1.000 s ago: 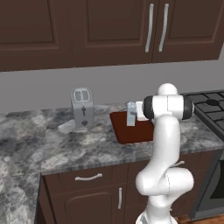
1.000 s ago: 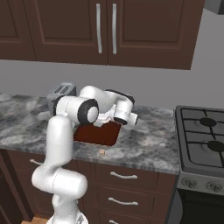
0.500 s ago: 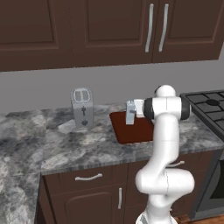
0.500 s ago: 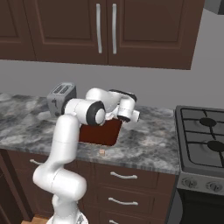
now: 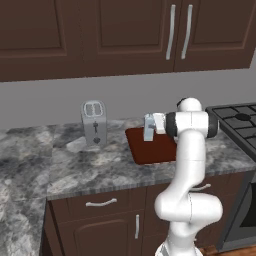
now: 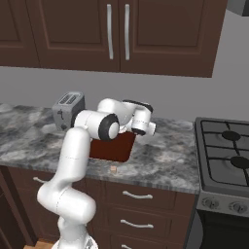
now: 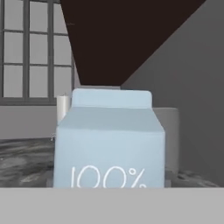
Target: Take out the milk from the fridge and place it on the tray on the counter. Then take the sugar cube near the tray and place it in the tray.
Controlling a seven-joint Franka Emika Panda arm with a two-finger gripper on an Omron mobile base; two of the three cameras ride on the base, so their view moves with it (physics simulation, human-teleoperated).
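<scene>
Milk carton (image 5: 148, 127) upright on tray (image 5: 150, 151) near its back edge, my gripper (image 5: 153, 125) right at it, can't tell jaw state, toaster (image 5: 94, 122) left, sugar cube (image 6: 113, 168) on counter (image 5: 90, 170).

The arm hid the tray's (image 6: 113, 149) far part in the right base view; the milk's (image 7: 109, 144) base was cut off below.
</scene>
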